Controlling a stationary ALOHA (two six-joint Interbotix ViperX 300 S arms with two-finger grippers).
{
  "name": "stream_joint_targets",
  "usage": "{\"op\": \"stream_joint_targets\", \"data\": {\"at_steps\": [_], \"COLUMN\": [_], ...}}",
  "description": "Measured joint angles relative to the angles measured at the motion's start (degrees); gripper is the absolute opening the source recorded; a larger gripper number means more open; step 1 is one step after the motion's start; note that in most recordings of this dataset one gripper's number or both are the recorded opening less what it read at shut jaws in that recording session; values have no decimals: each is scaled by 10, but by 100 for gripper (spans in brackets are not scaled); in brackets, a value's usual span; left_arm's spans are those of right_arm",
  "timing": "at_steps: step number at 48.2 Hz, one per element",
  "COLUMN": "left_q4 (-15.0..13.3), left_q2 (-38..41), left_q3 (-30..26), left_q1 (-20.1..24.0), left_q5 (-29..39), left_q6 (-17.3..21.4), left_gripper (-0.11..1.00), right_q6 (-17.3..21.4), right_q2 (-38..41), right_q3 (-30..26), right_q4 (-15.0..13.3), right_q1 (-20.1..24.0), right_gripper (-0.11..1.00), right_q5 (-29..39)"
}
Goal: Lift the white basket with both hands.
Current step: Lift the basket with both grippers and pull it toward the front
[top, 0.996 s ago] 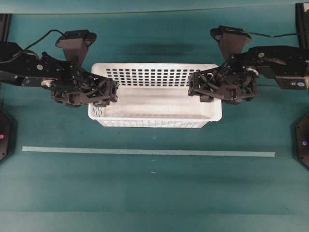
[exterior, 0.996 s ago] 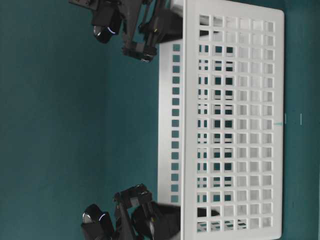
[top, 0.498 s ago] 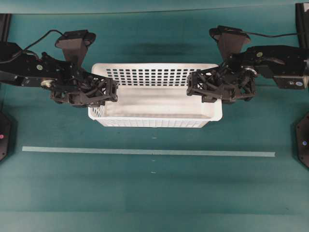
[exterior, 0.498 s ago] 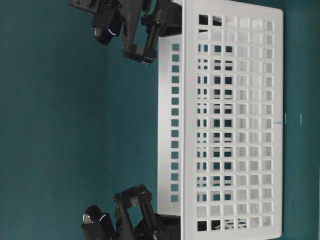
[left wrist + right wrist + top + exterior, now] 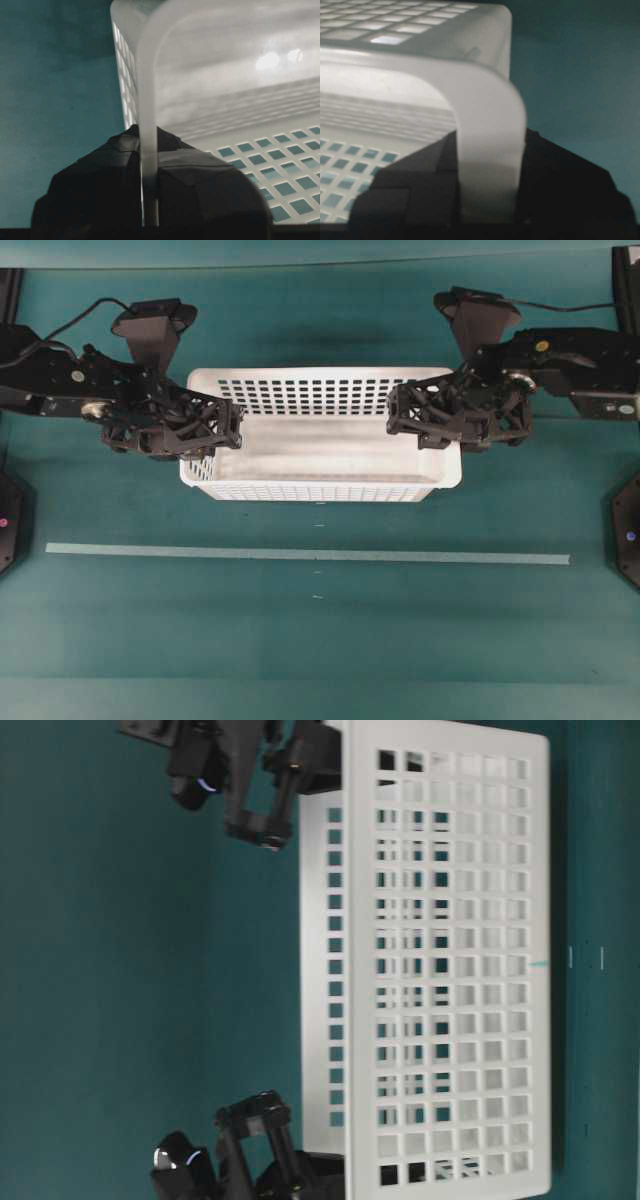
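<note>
We see the white basket (image 5: 320, 452) on the green table (image 5: 320, 640), its long side running left to right between the arms. The left gripper (image 5: 222, 427) pinches the left end rim; the right gripper (image 5: 405, 418) pinches the right end rim, so we judge a level, matched rise comes next.

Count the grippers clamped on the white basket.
2. The left gripper pinches the white basket at its left end rim; the right gripper pinches the right end rim.
</note>
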Motion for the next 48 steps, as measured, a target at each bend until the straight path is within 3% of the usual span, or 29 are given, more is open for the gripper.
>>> {"op": "stream_joint_targets", "data": {"at_steps": [30,48], "left_q4": [-2,-2], "left_q2": [-9,-15], "left_q3": [-11,-11], "left_q1": [-1,-44], "left_q5": [16,24], "left_q6": [-3,-38], "left_gripper": [-1,-1], "right_q6": [0,31], "right_q2": [-6,-18], "right_q3": [3,23], "right_q4": [0,2], "right_q1": [4,40], "right_gripper": [16,16], "right_q5": [5,2]}}
